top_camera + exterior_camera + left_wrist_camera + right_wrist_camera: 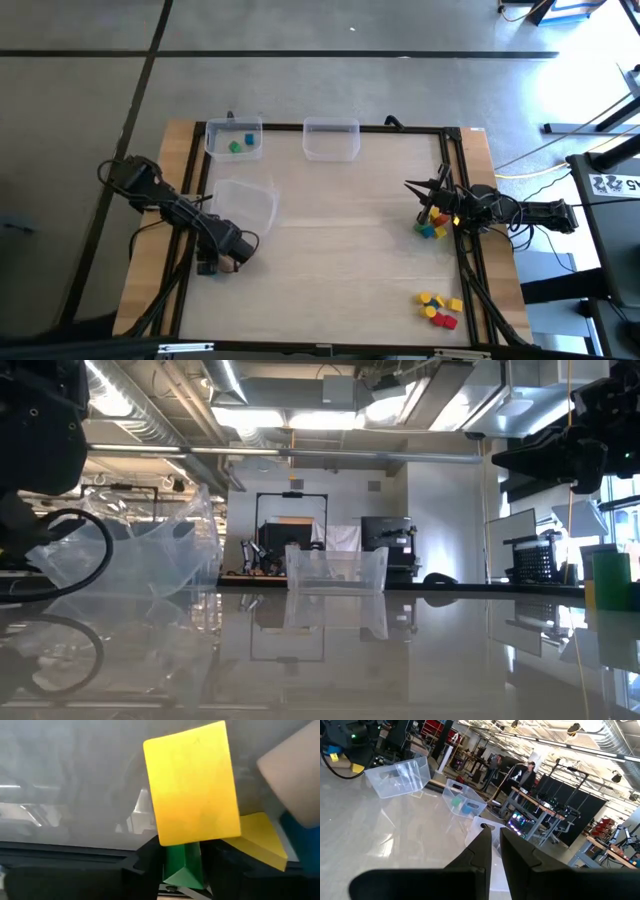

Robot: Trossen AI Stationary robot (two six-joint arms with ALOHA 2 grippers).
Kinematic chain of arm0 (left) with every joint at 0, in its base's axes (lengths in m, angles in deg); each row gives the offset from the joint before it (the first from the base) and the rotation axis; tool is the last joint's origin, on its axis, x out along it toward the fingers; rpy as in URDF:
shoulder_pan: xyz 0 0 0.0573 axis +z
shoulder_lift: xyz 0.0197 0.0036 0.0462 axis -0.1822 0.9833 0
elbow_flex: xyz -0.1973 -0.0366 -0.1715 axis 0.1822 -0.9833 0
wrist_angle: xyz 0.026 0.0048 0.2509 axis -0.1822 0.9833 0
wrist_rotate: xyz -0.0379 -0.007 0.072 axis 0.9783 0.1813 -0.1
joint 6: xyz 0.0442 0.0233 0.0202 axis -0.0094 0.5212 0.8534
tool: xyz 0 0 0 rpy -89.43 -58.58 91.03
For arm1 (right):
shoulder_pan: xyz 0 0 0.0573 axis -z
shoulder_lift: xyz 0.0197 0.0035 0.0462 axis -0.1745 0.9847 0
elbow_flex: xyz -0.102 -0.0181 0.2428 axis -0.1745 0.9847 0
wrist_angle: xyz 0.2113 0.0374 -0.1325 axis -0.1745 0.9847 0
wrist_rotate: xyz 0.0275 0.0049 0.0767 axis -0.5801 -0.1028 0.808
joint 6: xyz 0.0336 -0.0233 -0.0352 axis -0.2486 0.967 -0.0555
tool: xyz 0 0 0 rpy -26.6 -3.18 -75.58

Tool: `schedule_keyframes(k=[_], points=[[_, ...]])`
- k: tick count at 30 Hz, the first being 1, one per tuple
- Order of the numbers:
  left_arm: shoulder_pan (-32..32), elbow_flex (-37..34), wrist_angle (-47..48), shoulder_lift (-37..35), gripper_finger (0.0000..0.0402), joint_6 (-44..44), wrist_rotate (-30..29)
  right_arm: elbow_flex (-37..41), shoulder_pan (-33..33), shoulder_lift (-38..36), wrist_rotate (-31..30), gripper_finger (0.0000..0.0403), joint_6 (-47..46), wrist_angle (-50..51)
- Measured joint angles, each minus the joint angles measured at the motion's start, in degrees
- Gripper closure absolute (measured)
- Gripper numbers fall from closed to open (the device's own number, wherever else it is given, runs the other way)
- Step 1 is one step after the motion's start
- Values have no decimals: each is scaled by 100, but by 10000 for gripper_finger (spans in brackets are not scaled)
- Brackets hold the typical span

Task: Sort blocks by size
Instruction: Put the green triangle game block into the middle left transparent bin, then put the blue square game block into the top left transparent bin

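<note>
High view first: we see our left pincer (232, 262) at the table's (340, 250) left edge, just beside the tilted clear bin (247, 205), closing around a green block (183, 862); loose blocks (433, 224) lie under our shut right pincer (420, 190).

Three clear plastic bins on a pale wooden table (340, 250) edged by a black frame — one at far left (234, 138), one at far centre (331, 140), one tilted, nearer left (248, 205).
</note>
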Motion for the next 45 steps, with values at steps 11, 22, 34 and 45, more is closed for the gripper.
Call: schedule_keyframes(k=[11, 22, 34, 45], points=[[0, 17, 256, 0, 351, 173, -39, 1, 0, -2, 0, 359, 2, 25], [7, 368, 505, -28, 380, 602, -46, -1, 0, 0, 0, 359, 2, 34], [79, 524, 663, -94, 401, 700, -166, 0, 0, -2, 0, 359, 2, 43], [509, 1101, 728, -569, 401, 667, -746, 1, 0, 0, 0, 359, 2, 40]])
